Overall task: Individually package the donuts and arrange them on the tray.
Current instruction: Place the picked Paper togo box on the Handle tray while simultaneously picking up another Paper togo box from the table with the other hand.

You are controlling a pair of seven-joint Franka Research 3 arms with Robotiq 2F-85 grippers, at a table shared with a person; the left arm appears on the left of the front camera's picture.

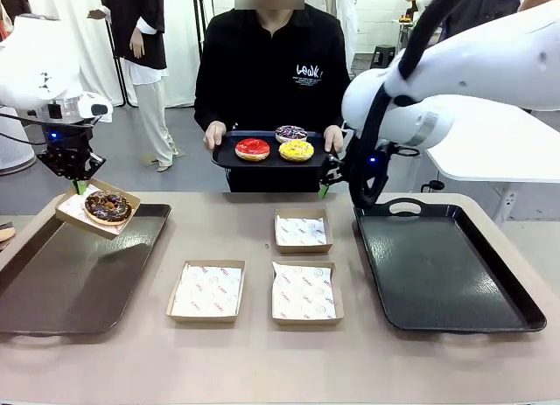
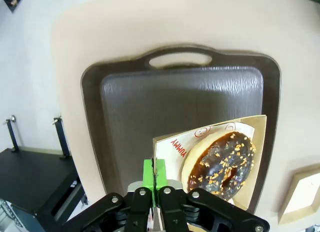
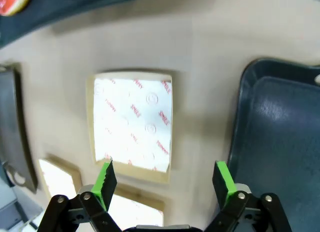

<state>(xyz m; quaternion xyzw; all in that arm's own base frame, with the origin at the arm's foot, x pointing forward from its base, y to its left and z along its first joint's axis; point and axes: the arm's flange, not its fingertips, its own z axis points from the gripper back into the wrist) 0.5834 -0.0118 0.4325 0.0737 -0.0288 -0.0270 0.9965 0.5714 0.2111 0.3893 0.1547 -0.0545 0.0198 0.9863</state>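
Observation:
A chocolate donut with sprinkles (image 1: 108, 207) (image 2: 220, 163) lies in a paper-lined cardboard box (image 1: 79, 214) (image 2: 172, 148). My left gripper (image 1: 80, 185) (image 2: 155, 173) is shut on the box's edge and holds it tilted above the brown tray (image 1: 61, 287) (image 2: 175, 101). Across the table, a person holds a dark tray (image 1: 229, 159) carrying a red donut (image 1: 252, 149) (image 3: 14, 0), a purple donut (image 1: 290, 134) and a yellow donut (image 1: 297, 150). My right gripper (image 1: 327, 183) (image 3: 165, 178) is open beside that tray's right end, above an empty box (image 1: 303, 231) (image 3: 133, 122).
Two more empty paper-lined boxes (image 1: 206, 290) (image 1: 304, 292) sit at the table's front middle. A black tray (image 1: 446, 265) (image 3: 282, 137) lies on the right. The person's hands (image 1: 214, 136) grip both ends of the donut tray.

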